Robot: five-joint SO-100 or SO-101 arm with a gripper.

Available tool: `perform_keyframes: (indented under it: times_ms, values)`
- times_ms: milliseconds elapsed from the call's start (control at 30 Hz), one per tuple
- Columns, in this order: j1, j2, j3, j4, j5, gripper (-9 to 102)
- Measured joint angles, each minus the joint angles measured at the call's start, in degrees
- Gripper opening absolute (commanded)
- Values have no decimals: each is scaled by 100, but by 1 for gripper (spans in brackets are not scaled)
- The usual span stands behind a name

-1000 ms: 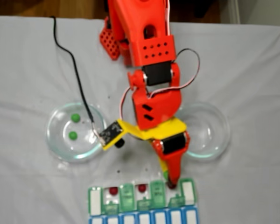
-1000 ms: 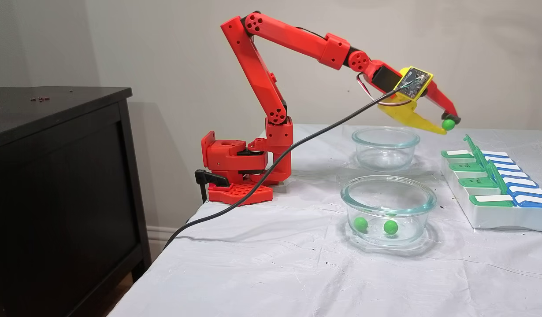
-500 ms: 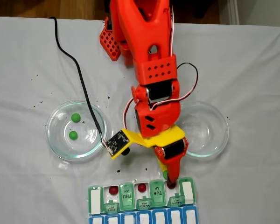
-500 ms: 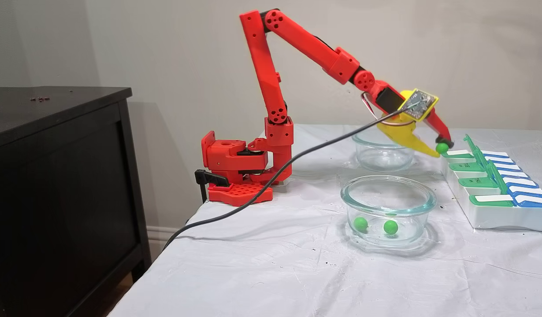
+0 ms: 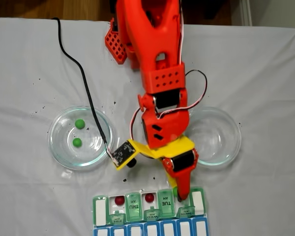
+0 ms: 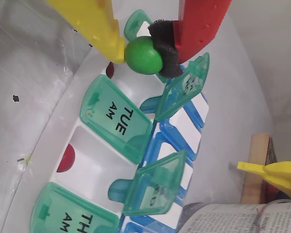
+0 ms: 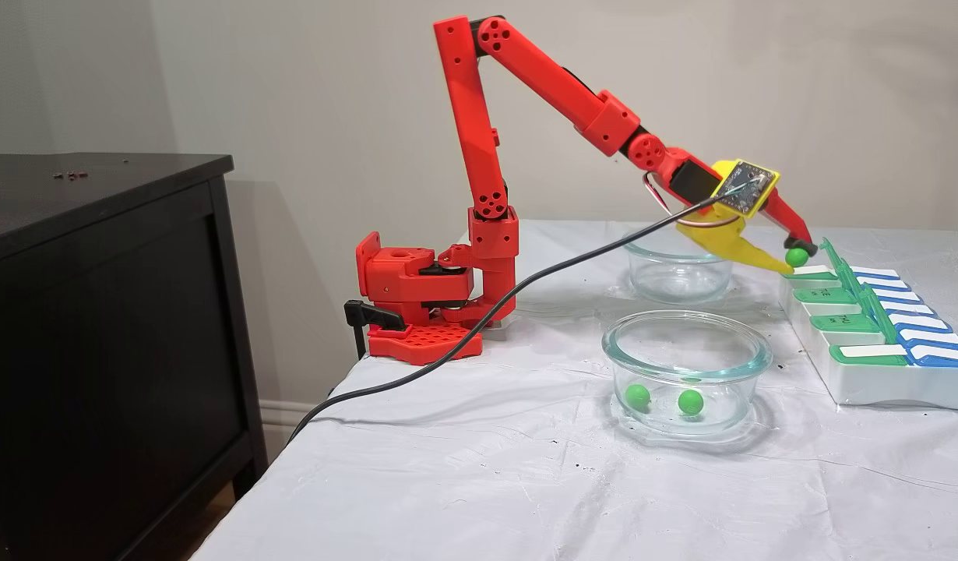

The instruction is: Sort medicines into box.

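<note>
Over open pill-box (image 6: 94, 167) compartment past TUE lid, jaws clamped on green ball (image 6: 143, 56), three red balls (image 5: 119, 200) already in slots.

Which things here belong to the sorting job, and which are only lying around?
Belong to the job:
- gripper, shut on a green ball
- two green balls in the near glass dish
- red balls in the pill box

Lying about:
- far glass dish
- black cabinet
- black cable
</note>
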Motion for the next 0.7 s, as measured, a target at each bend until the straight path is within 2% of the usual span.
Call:
perform_keyframes:
  times_ms: [467,533,633,700]
  values:
    - [9,-457,-316,-325,114,1]
    - [9,-457,-316,-387,18,5]
    - [9,-536,-316,-431,-167,19]
    - [-35,-580,-316,-316,-255,22]
